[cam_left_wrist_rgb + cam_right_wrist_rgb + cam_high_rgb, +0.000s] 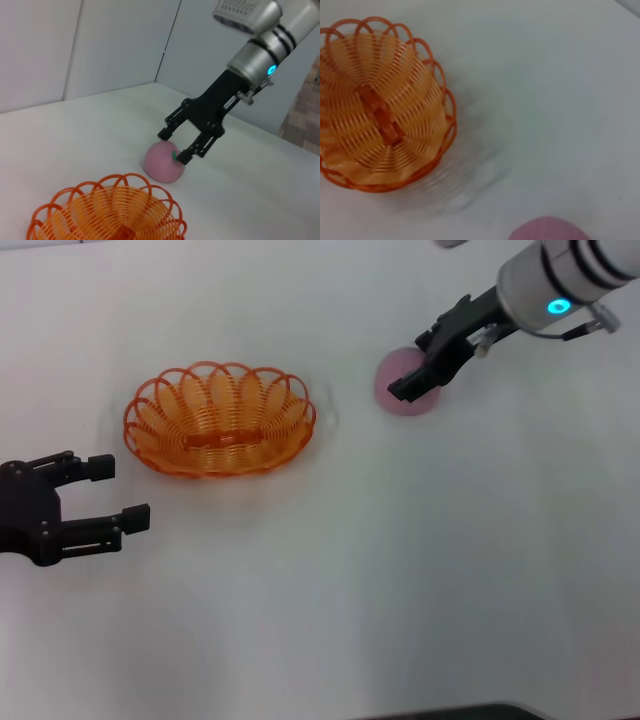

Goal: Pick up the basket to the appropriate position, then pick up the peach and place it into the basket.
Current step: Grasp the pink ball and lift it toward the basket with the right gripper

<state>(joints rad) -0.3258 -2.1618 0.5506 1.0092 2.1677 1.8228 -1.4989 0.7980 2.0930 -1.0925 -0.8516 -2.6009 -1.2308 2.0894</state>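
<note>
Orange oval wire basket (219,420) sits on my white tabletop (400,570), nothing in it. My right pincer (176,145) hangs spread over the round pale pink peach (164,163), fingertips straddling its top. My left pincer (108,494) waits open near the basket.

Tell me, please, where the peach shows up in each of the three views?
Head view: peach upper right, under the right gripper.
Left wrist view: peach at centre, beyond the basket.
Right wrist view: peach at the bottom edge, cut off.
Shared landmark: the basket.
</note>
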